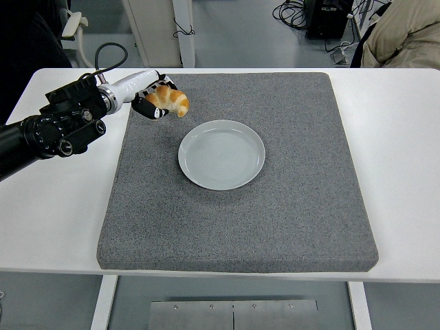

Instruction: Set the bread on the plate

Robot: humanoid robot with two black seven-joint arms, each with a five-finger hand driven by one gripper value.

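Observation:
A golden croissant-shaped bread (169, 100) hangs a little above the grey mat, held in my left hand (152, 100), whose fingers are curled around its left side. The hand and bread are up and to the left of a round pale plate (221, 154) that lies bare near the mat's middle. The bread is apart from the plate. My right arm does not show.
A large grey mat (237, 172) covers most of the white table (405, 158). A person's beige sleeve (402, 34) shows at the top right, beyond the table. A black cable (108, 58) loops over my left arm near the table's far left.

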